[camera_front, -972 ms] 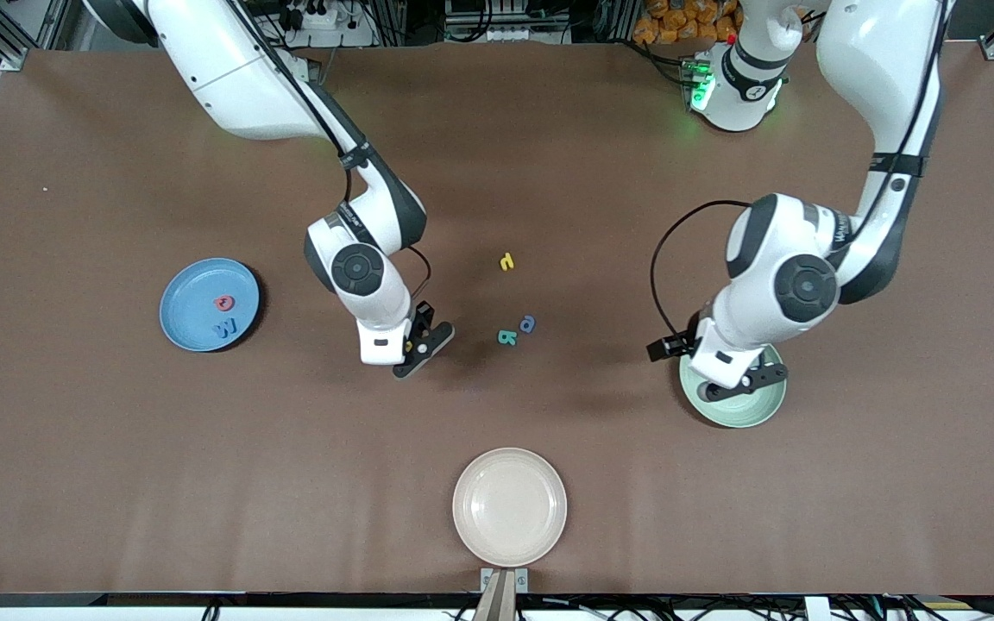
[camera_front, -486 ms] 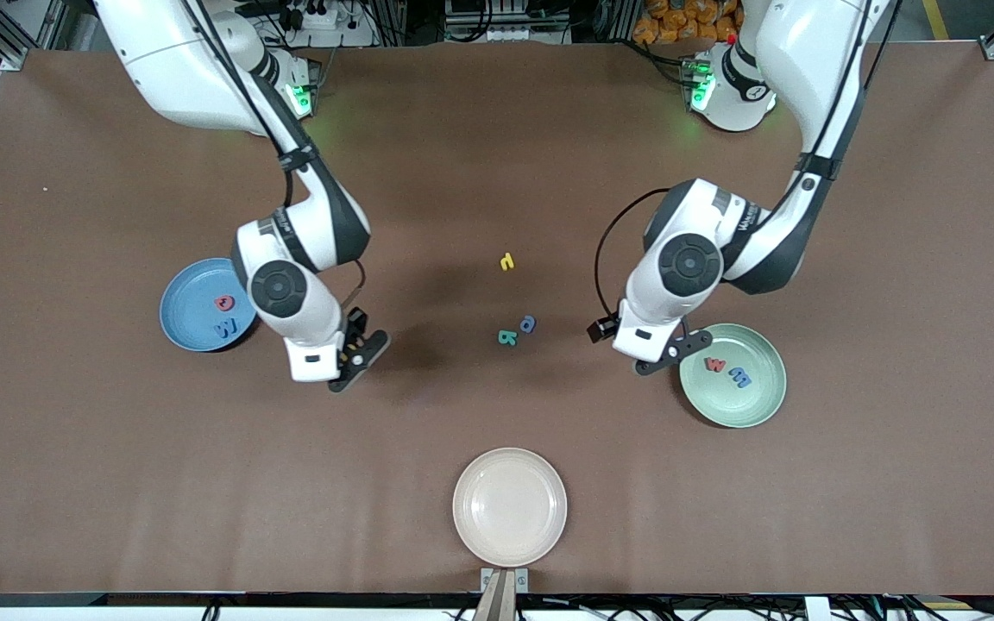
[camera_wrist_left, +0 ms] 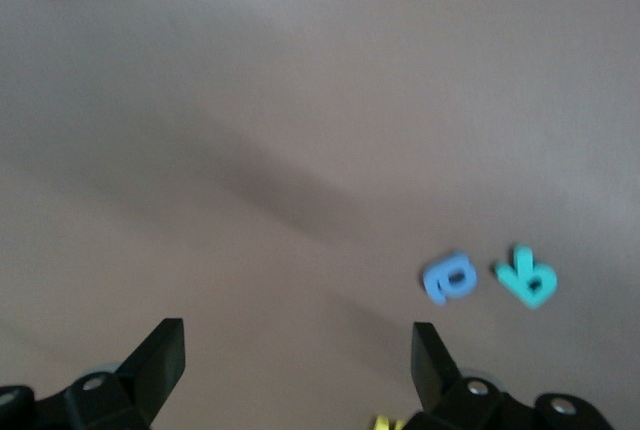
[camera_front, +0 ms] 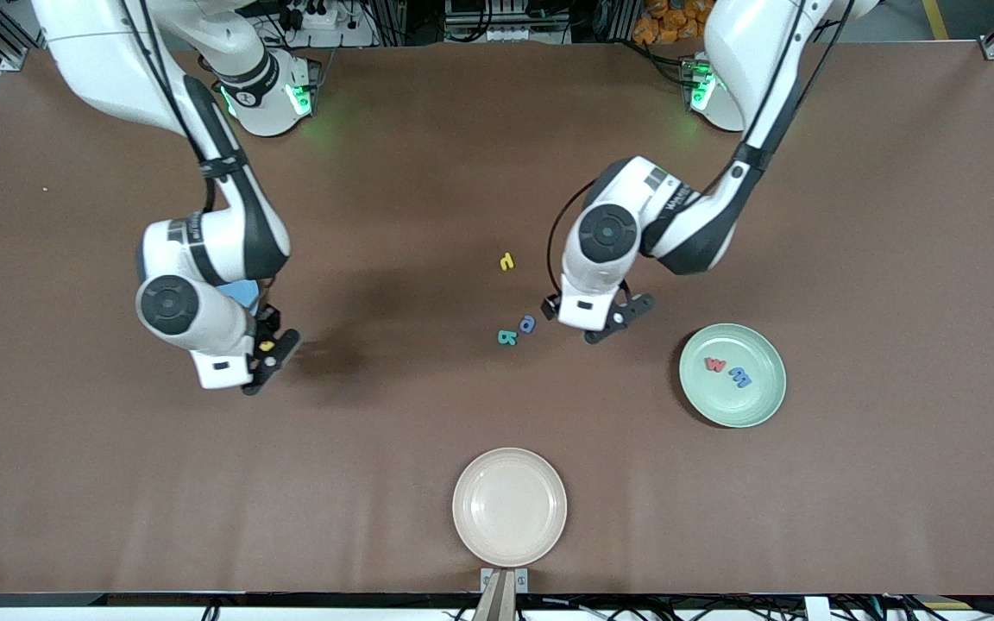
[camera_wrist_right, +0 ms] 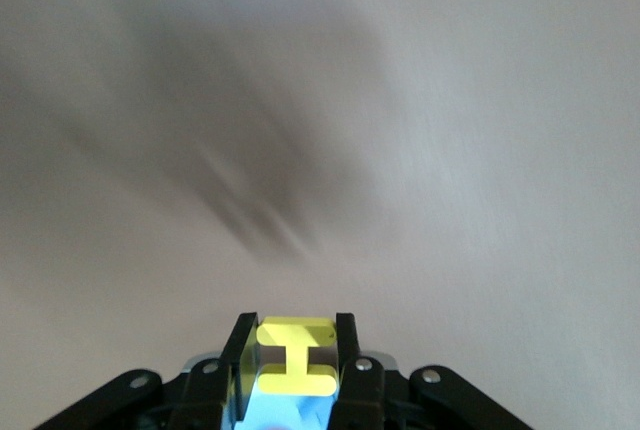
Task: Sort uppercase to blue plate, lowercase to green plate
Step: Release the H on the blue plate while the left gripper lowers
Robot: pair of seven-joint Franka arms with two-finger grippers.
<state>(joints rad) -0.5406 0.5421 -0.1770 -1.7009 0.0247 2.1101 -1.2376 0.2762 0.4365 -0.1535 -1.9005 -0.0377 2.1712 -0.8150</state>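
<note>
A: Holding the yellow H point(camera_wrist_right: 295, 355) between its fingers, the right gripper point(camera_front: 267, 348) hangs over the edge of the blue plate point(camera_front: 242, 293), which is almost covered by the arm. What lies in that plate I cannot see now.

B: So this uppercase letter is not dropped yet. And the left gripper point(camera_front: 616, 316)?

A: It is spread wide and it is empty. It hangs over the bare table point(camera_front: 497, 155), just beside the small blue rounded letter point(camera_wrist_left: 449, 278) and the teal letter point(camera_wrist_left: 527, 278). These two lie close together off beyond its right finger in the wrist view.

B: What is finished at the green plate point(camera_front: 764, 410)?

A: A red w point(camera_front: 714, 365) and a blue rounded letter point(camera_front: 740, 377) lie in it, so two lowercase letters are sorted, I think.

B: And what is left?

A: The H must go down into the blue plate. Three letters are on the table: the blue one, the teal one, and a small yellow hooked letter point(camera_front: 507, 261) a little apart from them. The cream plate point(camera_front: 509, 507) has nothing in it. I judge the task is about half done.
</note>
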